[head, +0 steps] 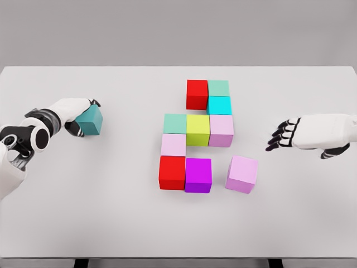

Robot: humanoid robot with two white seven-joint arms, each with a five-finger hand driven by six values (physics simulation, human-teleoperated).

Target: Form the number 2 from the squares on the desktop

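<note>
Our left hand (71, 114) sits at the left side of the white table (111, 223), its fingers curled around a teal cube (92, 121). The cube shows past the palm on the right, tilted a little, and we cannot tell whether it rests on the surface or is lifted just off it. It lies well apart from the other cubes.

Our right hand (304, 133) hovers at the right side, palm turned inward, its dark-tipped fingers (281, 135) loosely spread toward the centre and holding nothing. Nearest to it lies a lilac cube (242, 174), standing alone and turned slightly askew, just beside the main cluster but not touching it.

The cluster itself fills the middle of the table. At its top a red cube (197, 94) touches a mint cube (218, 87) on its right, and a cyan cube (219, 105) sits directly below the mint one. Below that comes a row of three: a mint-green cube (174, 123) on the left, a yellow-green cube (197, 129) in the middle, a pale pink cube (221, 129) on the right. Under the left end of that row sits a pale lilac cube (173, 144), then a second red cube (172, 172), with a purple cube (198, 175) touching its right side.
</note>
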